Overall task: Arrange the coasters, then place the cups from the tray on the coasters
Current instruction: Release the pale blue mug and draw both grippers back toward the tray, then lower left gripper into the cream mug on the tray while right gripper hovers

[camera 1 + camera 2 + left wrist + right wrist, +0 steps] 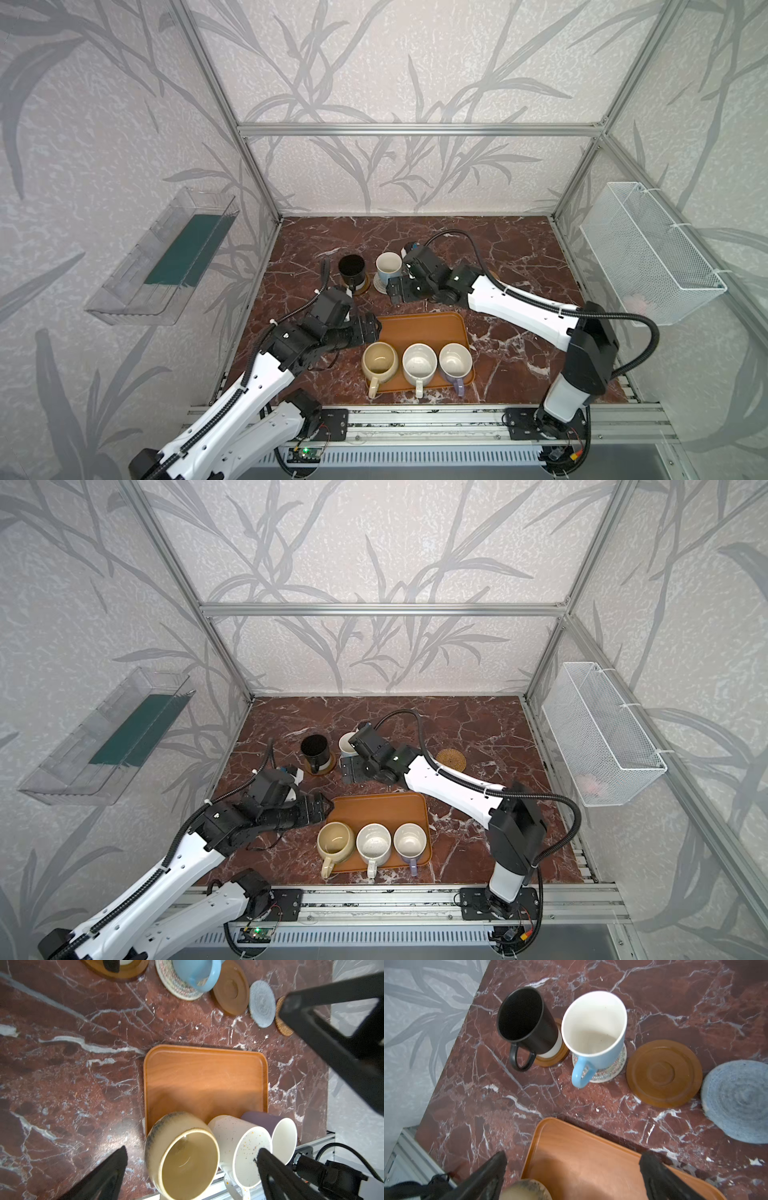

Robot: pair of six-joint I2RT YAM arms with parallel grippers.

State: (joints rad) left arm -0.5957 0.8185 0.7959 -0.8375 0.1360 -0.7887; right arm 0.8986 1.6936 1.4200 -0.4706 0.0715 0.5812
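Red-brown marbled desk (519, 257), boxed in by leaf-patterned panels, carries a job partly done. The right claw (574, 1154) hangs empty, jaws wide, over the far edge of the tray (424, 328). Beyond it the black cup (527, 1020) stands on a brown coaster (550, 1060), and the light blue cup (593, 1043) on the cream woven coaster (610, 1072). Off to that claw's side lie the free brown coaster (663, 1073), the grey-blue coaster (737, 1101) and, in a top view, the tan rattan coaster (451, 759).

The left claw (192, 1149) is also spread and empty. The cream-yellow cup (182, 1157) sits just ahead of and below its fingers (108, 1174). The speckled cup (247, 1147) and lavender cup (280, 1134) crowd close beside that cup on the tray.

The squat cup looks wide for the jaws and seems to sit at the tray's corner. A finger landing on its rim could tip it over the low lip. The inner finger has little room and may shove the speckled cup into the lavender one. Both arms meet near the tray and could clash. The free brown coaster lies almost against the cream woven one, so a broad cup set there may knock the light blue cup.
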